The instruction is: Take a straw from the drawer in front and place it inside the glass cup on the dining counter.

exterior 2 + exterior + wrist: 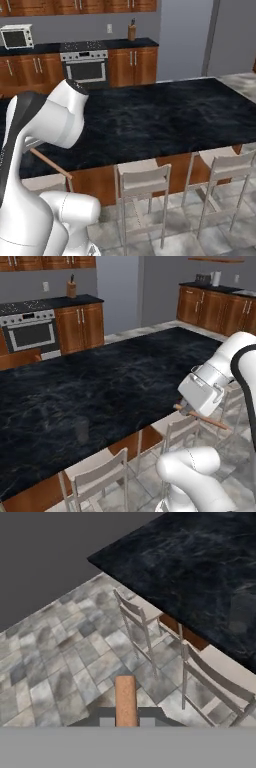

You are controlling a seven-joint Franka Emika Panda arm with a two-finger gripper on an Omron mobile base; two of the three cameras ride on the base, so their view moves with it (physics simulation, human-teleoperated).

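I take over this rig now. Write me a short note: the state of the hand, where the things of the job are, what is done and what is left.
Hand: shut on the straw, held beside the dining counter, above the chairs.
Glass cup: stands on the dining counter near its front edge, with nothing inside.
Done: the straw is taken.
Left: carry the straw over the glass cup, turn it upright, lower it in and let go.

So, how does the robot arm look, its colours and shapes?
The arm is glossy white, made of thick rounded tube segments with dark grey to black bands at the joints. Its hand is a boxy white block, and the gripper below it is small and dark. No cables show, but small markings do.
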